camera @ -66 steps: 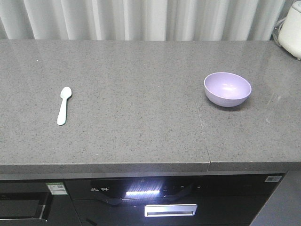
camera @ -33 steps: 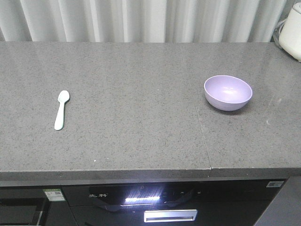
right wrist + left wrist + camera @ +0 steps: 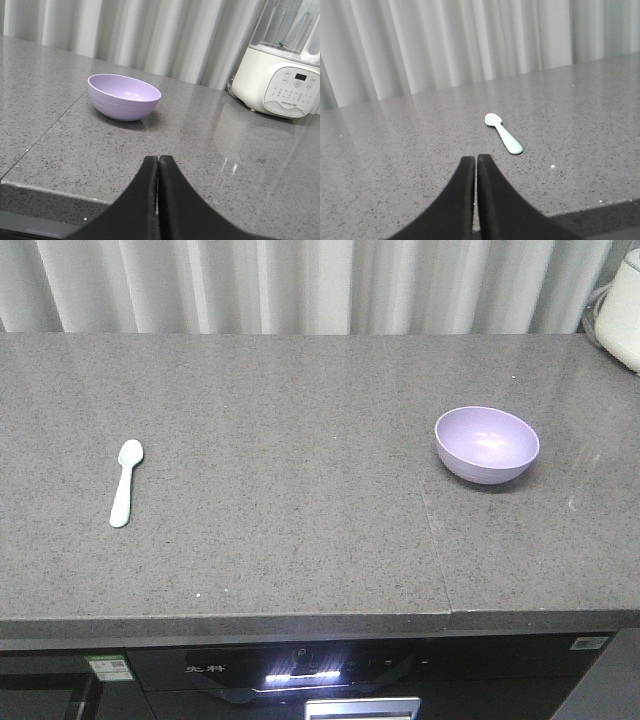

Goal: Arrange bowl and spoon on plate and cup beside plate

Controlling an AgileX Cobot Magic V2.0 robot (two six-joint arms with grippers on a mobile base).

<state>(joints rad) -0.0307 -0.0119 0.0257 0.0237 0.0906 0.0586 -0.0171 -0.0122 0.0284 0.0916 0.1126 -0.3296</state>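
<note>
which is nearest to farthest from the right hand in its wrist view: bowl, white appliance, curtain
1. bowl, ahead and slightly left of the right hand
2. white appliance, farther back on the right
3. curtain, at the very back

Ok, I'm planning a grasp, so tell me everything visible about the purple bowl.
The bowl is round, deep, lavender, smooth and plastic-looking, with a thin rim and a glossy patch inside. It is empty and upright on the grey speckled counter, right of its seam. Only the counter touches it; the shut right gripper is short of it.
</note>
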